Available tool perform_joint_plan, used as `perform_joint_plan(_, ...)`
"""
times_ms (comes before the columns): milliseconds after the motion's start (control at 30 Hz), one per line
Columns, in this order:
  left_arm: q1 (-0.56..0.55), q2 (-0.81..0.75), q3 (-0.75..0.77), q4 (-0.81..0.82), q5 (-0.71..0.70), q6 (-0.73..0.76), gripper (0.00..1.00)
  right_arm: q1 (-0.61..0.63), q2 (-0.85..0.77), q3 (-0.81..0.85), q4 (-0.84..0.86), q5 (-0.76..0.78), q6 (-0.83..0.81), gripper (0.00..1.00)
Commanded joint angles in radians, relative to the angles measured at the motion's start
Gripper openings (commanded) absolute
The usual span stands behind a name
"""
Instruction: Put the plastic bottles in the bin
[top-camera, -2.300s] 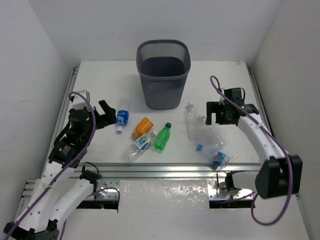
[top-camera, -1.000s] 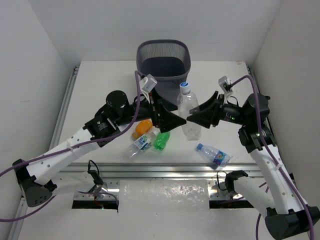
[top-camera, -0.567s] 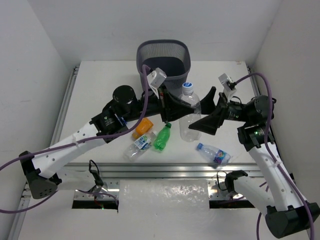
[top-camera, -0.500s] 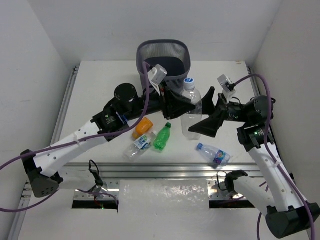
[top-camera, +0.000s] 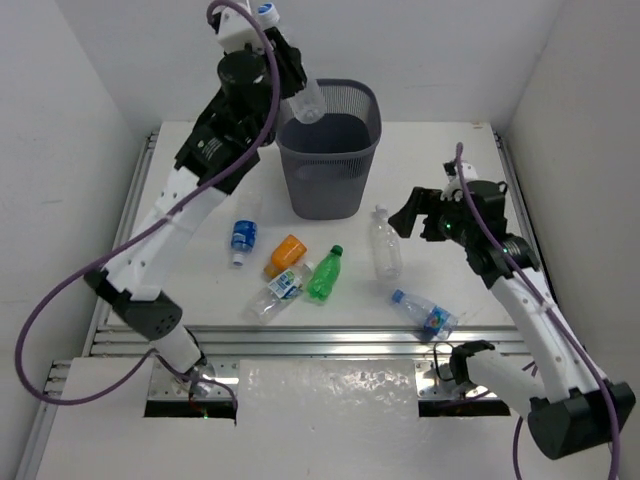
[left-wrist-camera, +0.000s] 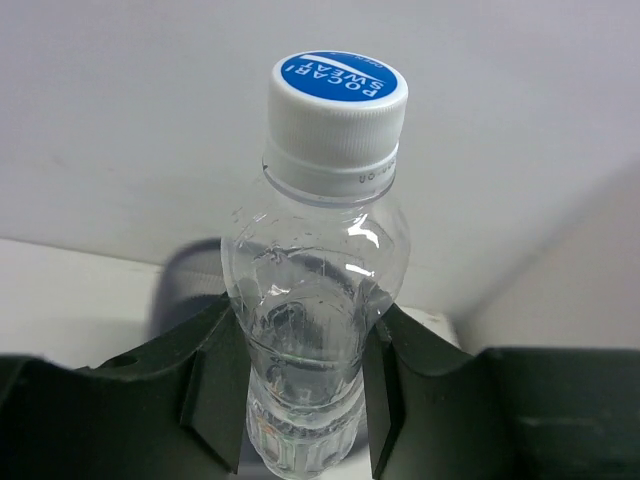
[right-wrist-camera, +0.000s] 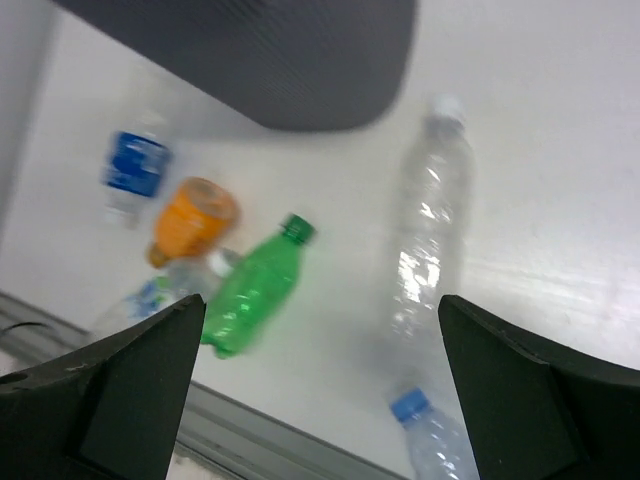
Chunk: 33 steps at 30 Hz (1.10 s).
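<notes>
My left gripper (top-camera: 288, 62) is raised high and shut on a clear plastic bottle (top-camera: 300, 88) with a blue-and-white cap (left-wrist-camera: 338, 85). The bottle's lower end hangs over the left rim of the dark grey mesh bin (top-camera: 328, 150). Both fingers (left-wrist-camera: 215, 390) press the bottle's body (left-wrist-camera: 315, 330). My right gripper (top-camera: 408, 212) (right-wrist-camera: 320, 400) hangs open and empty above a clear bottle (top-camera: 385, 245) (right-wrist-camera: 430, 230) lying on the table. Also on the table lie a green bottle (top-camera: 323, 274) (right-wrist-camera: 255, 290), an orange one (top-camera: 287, 252) (right-wrist-camera: 190, 220), a blue-labelled one (top-camera: 242, 238) (right-wrist-camera: 135, 165) and a blue-capped one (top-camera: 425, 312) (right-wrist-camera: 430, 430).
Another crushed clear bottle (top-camera: 275, 295) with a label lies beside the green one. An aluminium rail (top-camera: 320, 340) runs along the table's near edge. White walls close in on the left, the back and the right.
The left arm has swung the clear bottle up from mid-table to above the bin's rim. My right gripper let go of that bottle, opened wide and moved up.
</notes>
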<state>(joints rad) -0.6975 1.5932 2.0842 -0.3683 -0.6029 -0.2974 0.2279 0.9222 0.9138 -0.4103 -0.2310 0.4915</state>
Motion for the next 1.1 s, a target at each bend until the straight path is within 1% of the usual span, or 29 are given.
perform_joint_plan(0,0.062,0.155,0.103,-0.089,-0.043,0.072,0.00,-0.001,0.090,-0.030,-0.027,0.151,-0.036,0.99)
perform_joint_plan(67,0.092,0.215,0.143,-0.071,-0.009,0.086,0.01,-0.001,0.148,-0.017,-0.012,0.180,-0.053,0.99)
perform_joint_plan(100,0.101,0.232,0.148,-0.060,0.006,0.089,0.06,-0.001,0.224,-0.004,-0.012,0.189,-0.059,0.99)
perform_joint_plan(133,0.124,0.250,0.161,-0.038,0.027,0.089,0.10,0.001,0.265,0.028,-0.022,0.183,-0.060,0.99)
perform_joint_plan(200,0.157,0.316,0.191,-0.035,0.067,0.084,0.28,0.008,0.373,0.052,-0.028,0.177,-0.062,0.99)
perform_joint_plan(233,0.165,0.376,0.247,-0.052,0.086,0.077,0.54,0.016,0.400,0.062,-0.025,0.173,-0.057,0.98)
perform_joint_plan(300,0.174,0.430,0.340,-0.076,0.103,0.076,0.81,0.028,0.461,0.050,-0.001,0.186,-0.053,0.97)
perform_joint_plan(333,0.176,0.462,0.361,-0.081,0.120,0.083,0.94,0.031,0.478,0.043,0.010,0.194,-0.045,0.97)
perform_joint_plan(367,0.174,0.467,0.370,-0.081,0.142,0.083,1.00,0.036,0.495,0.037,0.022,0.193,-0.042,0.95)
perform_joint_plan(467,0.176,0.427,0.338,-0.075,0.149,0.064,1.00,0.034,0.576,0.026,0.093,0.147,-0.042,0.93)
perform_joint_plan(500,0.174,0.406,0.297,-0.075,0.155,0.044,1.00,0.034,0.624,0.028,0.132,0.130,-0.044,0.90)
perform_joint_plan(567,0.170,0.312,0.225,-0.086,0.166,0.008,1.00,0.036,0.677,0.051,0.142,0.104,-0.051,0.87)
perform_joint_plan(600,0.168,0.233,0.193,-0.092,0.172,0.000,1.00,0.036,0.729,0.074,0.145,0.098,-0.063,0.82)
perform_joint_plan(667,0.153,0.138,0.053,-0.077,0.201,-0.025,1.00,0.034,0.774,0.126,0.085,0.128,-0.070,0.71)
perform_joint_plan(700,0.148,0.035,-0.004,-0.063,0.221,-0.028,1.00,0.028,0.787,0.128,0.085,0.136,-0.071,0.61)
perform_joint_plan(733,0.138,-0.011,-0.115,-0.054,0.253,-0.049,1.00,0.022,0.791,0.125,0.085,0.127,-0.065,0.56)
perform_joint_plan(767,0.133,-0.060,-0.177,-0.044,0.282,-0.055,1.00,0.016,0.785,0.108,0.097,0.122,-0.056,0.52)
perform_joint_plan(800,0.127,-0.146,-0.231,-0.022,0.314,-0.058,1.00,0.007,0.774,0.096,0.105,0.118,-0.047,0.47)
perform_joint_plan(833,0.124,-0.183,-0.287,-0.018,0.369,-0.071,1.00,0.002,0.764,0.083,0.113,0.117,-0.044,0.41)
perform_joint_plan(867,0.122,-0.220,-0.394,-0.011,0.406,-0.089,1.00,-0.004,0.733,0.073,0.116,0.116,-0.045,0.37)
perform_joint_plan(900,0.119,-0.283,-0.444,0.011,0.493,-0.092,1.00,-0.013,0.710,0.051,0.117,0.114,-0.047,0.31)
perform_joint_plan(933,0.118,-0.311,-0.548,0.025,0.533,-0.109,1.00,-0.015,0.643,0.040,0.116,0.128,-0.050,0.23)
perform_joint_plan(967,0.116,-0.338,-0.605,0.082,0.590,-0.112,1.00,-0.016,0.594,0.001,0.142,0.133,-0.051,0.22)
perform_joint_plan(1000,0.115,-0.382,-0.657,0.126,0.752,-0.114,1.00,-0.015,0.534,-0.028,0.169,0.124,-0.063,0.22)
perform_joint_plan(1033,0.113,-0.394,-0.738,0.158,0.825,-0.123,1.00,-0.015,0.465,-0.062,0.204,0.102,-0.070,0.21)
perform_joint_plan(1067,0.110,-0.403,-0.771,0.225,0.903,-0.140,1.00,-0.016,0.328,-0.123,0.273,0.032,-0.077,0.21)
